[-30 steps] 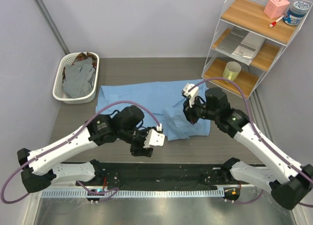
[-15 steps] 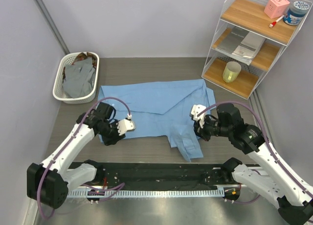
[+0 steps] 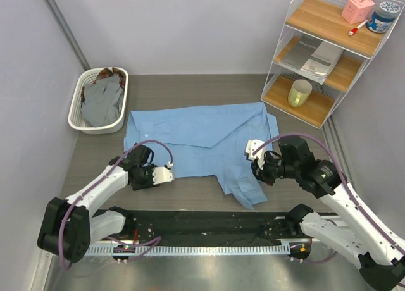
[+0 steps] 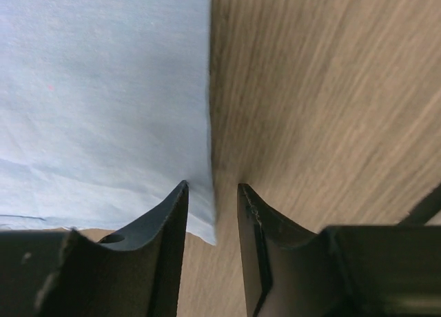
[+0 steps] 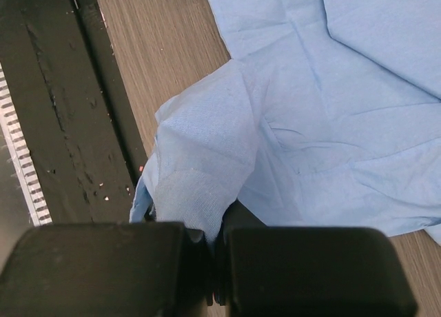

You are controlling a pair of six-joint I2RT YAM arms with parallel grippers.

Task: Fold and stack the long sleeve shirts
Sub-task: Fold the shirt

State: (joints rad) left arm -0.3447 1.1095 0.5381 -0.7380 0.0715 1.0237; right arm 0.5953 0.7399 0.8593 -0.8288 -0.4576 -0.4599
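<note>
Since half a second ago the left gripper (image 3: 144, 177) has slid toward the near side, onto the shirt's lower left corner, while the right gripper (image 3: 259, 169) has shifted only a little and the cloth lies much as it did.

Seen from the left wrist, the left gripper (image 4: 212, 189) has its jaws a narrow way apart. They straddle the straight edge of the light blue shirt (image 4: 103, 89), cloth under one finger (image 4: 162, 227) and bare wood-grain table (image 4: 324, 89) under the other. The hem's corner sits in the gap, not visibly pinched.

The right gripper (image 5: 219, 229) is pressed together on a fold of the light blue shirt (image 5: 344, 89). A bunched hump of cloth rises out of the jaws and hides the fingertips. Beside it runs the black rail (image 5: 62, 124) at the table's near edge.

From above, the light blue shirt (image 3: 196, 136) lies spread across the middle of the table (image 3: 190, 88). Its collar end is on the right, a sleeve is folded diagonally over the body, and a flap trails toward the near edge by the right gripper.

Well apart at the far left stands a white basket (image 3: 77, 111) holding a grey shirt (image 3: 104, 101) with brown cloth behind it. At the far right stands a wire shelf (image 3: 329, 57) with a yellow cup (image 3: 299, 92) on its lowest board.
</note>
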